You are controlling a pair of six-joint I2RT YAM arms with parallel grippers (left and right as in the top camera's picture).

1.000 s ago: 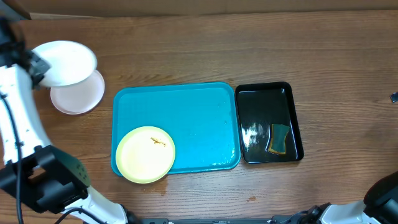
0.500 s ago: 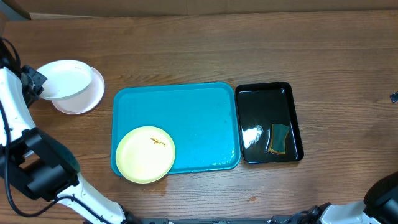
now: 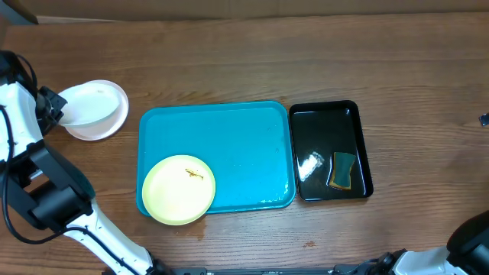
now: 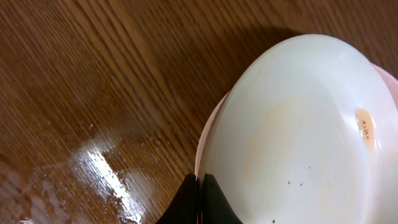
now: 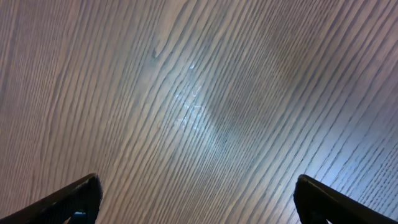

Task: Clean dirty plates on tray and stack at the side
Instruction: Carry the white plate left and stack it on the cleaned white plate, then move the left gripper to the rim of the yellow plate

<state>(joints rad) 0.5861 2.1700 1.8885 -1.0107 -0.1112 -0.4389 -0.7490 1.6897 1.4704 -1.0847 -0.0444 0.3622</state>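
My left gripper (image 3: 52,107) is shut on the rim of a white plate (image 3: 93,105), held low over a second white plate (image 3: 98,128) on the table left of the tray. In the left wrist view the fingertips (image 4: 200,198) pinch the held plate's (image 4: 292,130) edge, and the lower plate's rim (image 4: 385,73) shows under it. A pale yellow plate (image 3: 179,189) with a small brown smear lies at the front left corner of the turquoise tray (image 3: 244,145). My right gripper (image 5: 196,199) is open over bare wood, outside the overhead view.
A glossy black tray (image 3: 330,150) sits right of the turquoise tray and holds a green and yellow sponge (image 3: 343,170). A wet shine (image 4: 102,174) lies on the wood beside the stacked plates.
My left gripper has brought the white plate down and to the right, from above the table's left edge onto the second white plate. The right arm has not moved.
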